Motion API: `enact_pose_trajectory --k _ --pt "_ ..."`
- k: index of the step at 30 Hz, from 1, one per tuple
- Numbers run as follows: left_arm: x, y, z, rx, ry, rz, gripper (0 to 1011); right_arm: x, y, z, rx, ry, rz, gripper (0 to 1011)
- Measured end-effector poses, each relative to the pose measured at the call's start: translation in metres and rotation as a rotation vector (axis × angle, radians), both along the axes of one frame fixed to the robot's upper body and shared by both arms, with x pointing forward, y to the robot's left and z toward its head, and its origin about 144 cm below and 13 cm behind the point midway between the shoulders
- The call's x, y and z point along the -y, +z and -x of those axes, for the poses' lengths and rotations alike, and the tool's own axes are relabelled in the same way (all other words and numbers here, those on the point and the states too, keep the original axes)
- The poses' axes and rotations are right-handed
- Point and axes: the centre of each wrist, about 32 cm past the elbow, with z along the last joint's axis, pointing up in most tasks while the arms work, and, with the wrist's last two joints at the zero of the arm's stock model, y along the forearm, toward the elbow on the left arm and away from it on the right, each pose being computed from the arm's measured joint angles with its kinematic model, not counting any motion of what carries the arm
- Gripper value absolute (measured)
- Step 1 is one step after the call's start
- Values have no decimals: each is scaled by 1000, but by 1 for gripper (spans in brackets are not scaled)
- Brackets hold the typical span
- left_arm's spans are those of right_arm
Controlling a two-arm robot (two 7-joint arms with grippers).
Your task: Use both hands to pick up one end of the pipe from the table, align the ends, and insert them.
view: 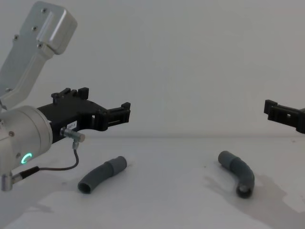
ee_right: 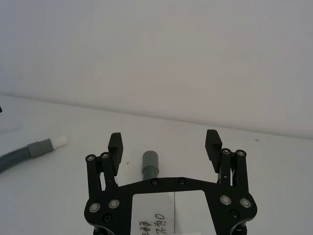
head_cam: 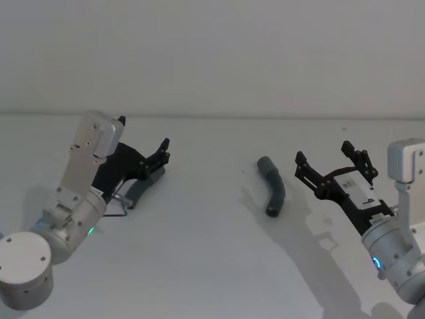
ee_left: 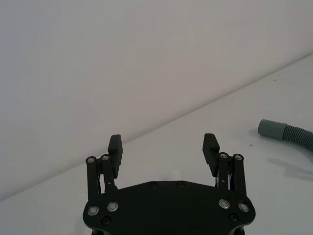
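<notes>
On the table [head_cam: 199, 266], right pipe piece [head_cam: 272, 188] near-to-far, left tool [head_cam: 143, 131], right tool [head_cam: 323, 151] gaping empty.

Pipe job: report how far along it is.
Done: nothing. The left pipe piece and the right pipe piece lie apart on the table. In hand: nothing; the left gripper and right gripper hang open over the table near them. Left: grasp both, align and join them.

Bright, even light; soft faint shadows
</notes>
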Motion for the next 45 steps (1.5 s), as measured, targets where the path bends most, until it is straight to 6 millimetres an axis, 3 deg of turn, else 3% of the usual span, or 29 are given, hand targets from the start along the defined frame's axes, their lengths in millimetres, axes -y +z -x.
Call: enact_pose_trajectory --k 21,34,45 --pt "0 1 -1 0 -6 1 1001 0 0 0 0 0 0 1001" --pt "-8 22 -23 -82 -88 18 1001 0 0 0 0 0 0 1001" --pt "-29 50 -54 -226 -176 4 1001 0 0 0 0 0 0 1001"
